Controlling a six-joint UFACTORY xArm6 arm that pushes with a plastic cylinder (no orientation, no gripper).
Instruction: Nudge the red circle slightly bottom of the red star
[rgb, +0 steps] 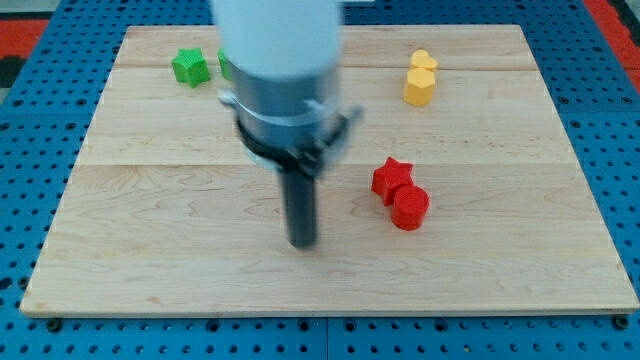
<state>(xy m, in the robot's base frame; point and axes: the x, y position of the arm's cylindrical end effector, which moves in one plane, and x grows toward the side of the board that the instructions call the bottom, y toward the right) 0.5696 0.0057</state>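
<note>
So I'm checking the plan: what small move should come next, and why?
Probably little or none: the red circle block already sits touching the red star block, just toward the view's bottom-right. My tip stands apart at the view's left, so I'd perhaps back away.

Bright, even overhead light; wooden board (150, 250) evenly lit, no hard glare. Arm body above my tip (302, 243) smeared by motion blur (white housing washed out, edges soft); rod itself slightly soft. Red star (391, 177) and red circle (410, 208), to view's right of tip, sharp, with faint short shadows beneath. Yellow blocks (421, 79) and green star (189, 67) toward view's top also crisp. No visible edge distortion.
</note>
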